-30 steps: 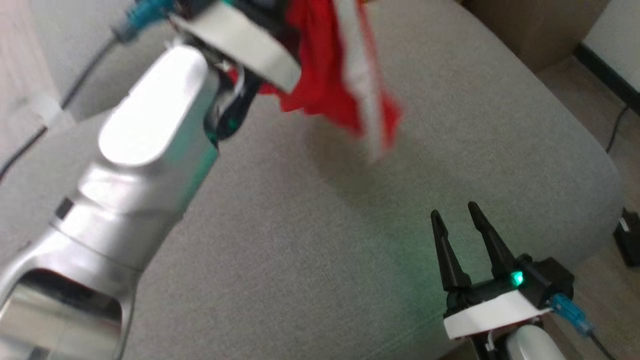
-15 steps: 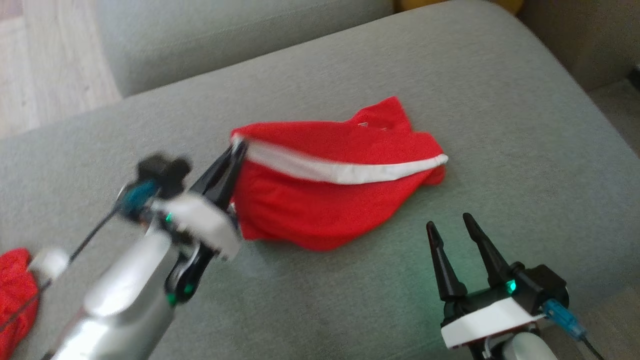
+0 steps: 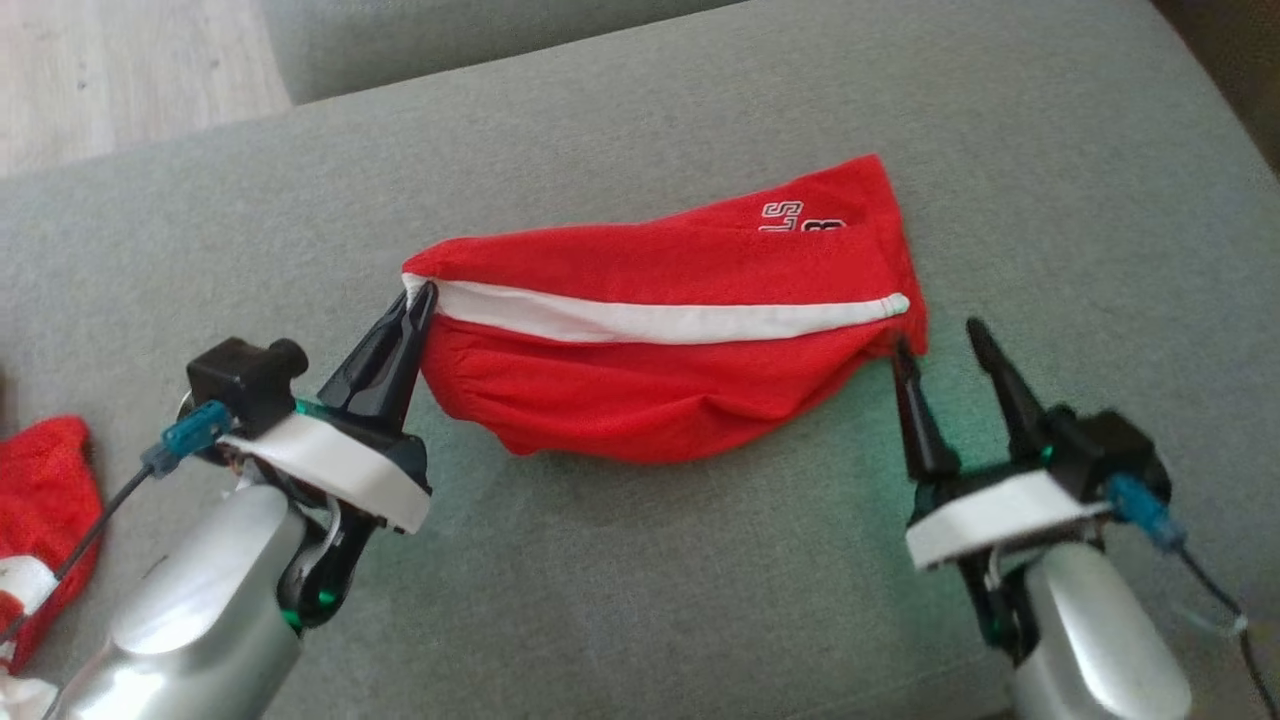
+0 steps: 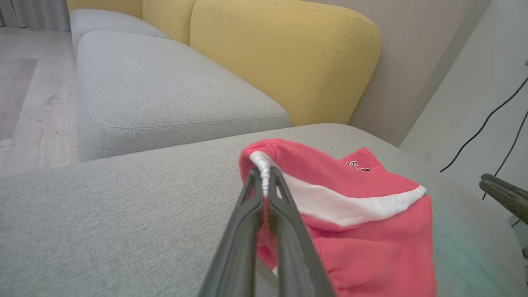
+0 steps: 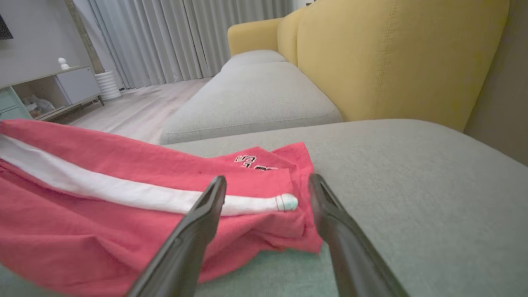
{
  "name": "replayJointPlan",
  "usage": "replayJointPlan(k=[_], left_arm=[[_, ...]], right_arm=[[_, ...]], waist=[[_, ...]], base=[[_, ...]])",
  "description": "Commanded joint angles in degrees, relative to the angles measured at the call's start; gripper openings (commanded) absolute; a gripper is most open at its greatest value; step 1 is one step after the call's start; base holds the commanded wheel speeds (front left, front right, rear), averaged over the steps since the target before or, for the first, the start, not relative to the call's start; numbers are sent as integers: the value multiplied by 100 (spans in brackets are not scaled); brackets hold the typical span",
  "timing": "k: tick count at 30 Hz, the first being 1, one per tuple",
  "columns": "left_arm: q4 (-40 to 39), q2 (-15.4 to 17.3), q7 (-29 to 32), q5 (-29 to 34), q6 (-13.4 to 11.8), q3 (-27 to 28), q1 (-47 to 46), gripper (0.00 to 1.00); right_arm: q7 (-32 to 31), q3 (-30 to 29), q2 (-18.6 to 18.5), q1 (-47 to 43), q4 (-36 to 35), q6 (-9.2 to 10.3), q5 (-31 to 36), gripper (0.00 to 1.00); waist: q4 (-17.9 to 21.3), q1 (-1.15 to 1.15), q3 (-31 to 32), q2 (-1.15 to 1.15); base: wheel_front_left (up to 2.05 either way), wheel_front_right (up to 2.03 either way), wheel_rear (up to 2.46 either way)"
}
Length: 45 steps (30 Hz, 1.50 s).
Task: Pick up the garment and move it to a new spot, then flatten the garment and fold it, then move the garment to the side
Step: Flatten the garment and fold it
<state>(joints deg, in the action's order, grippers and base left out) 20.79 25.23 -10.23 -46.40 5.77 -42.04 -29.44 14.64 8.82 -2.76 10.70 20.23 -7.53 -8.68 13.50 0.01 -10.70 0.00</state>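
Note:
The garment point(image 3: 650, 380) is a pair of red shorts with a white side stripe and small lettering, lying bunched on the grey cushion point(image 3: 640, 600). My left gripper point(image 3: 422, 292) is shut on the white stripe's left end, clearly pinched in the left wrist view point(image 4: 264, 175). My right gripper point(image 3: 935, 335) stands open at the garment's right end, one finger against the red hem. In the right wrist view the garment's point(image 5: 123, 198) stripe end lies between the spread fingers of my right gripper point(image 5: 267, 181).
Another red cloth point(image 3: 40, 500) lies at the cushion's left edge. A second grey seat point(image 4: 165, 95) and a yellow backrest point(image 4: 288, 53) stand beyond. Wooden floor point(image 3: 120, 70) shows at the upper left. Cables point(image 3: 1215, 610) trail from my right wrist.
The garment came down from hanging in the air onto the cushion and is stretched out sideways. My right gripper moved up to its right end. The camera also shifted.

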Motion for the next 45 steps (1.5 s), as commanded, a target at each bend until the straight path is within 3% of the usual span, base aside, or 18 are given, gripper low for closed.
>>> replayJointPlan(k=[1,5,6,8,26,42,45], left_arm=[[-177,203,-83,9,20,280,-255,0],[-196,171,-101,43,30,232,-304,0],[-204,153,-96,72,39,182,-338,0],[-211,149,-99,90,41,162,-362,0],[-265,177,-103,124,54,75,-502,0],[-209,73,-159,130,61,-16,-622,0],[-189,57,-166,123,71,-45,-639,0]], right_arm=[[36,39,-11,285,-17,4,73,100],[36,-217,-11,650,609,4,440,100],[36,-198,-11,854,1232,4,567,100],[36,-255,-11,991,1408,4,621,100],[36,-309,-11,1597,2362,4,881,100],[36,-304,-11,1799,2401,4,1154,100],[36,-293,-11,1818,2430,4,1145,80]], waist=[[-54,-1,-41,0],[-136,-1,-73,0],[-187,-1,-98,0],[-213,-1,-121,0],[-389,-1,-231,0],[-541,-1,-304,0],[-577,-1,-312,0]], base=[[0,0,0],[0,0,0],[0,0,0],[0,0,0],[0,0,0],[0,0,0],[0,0,0]])
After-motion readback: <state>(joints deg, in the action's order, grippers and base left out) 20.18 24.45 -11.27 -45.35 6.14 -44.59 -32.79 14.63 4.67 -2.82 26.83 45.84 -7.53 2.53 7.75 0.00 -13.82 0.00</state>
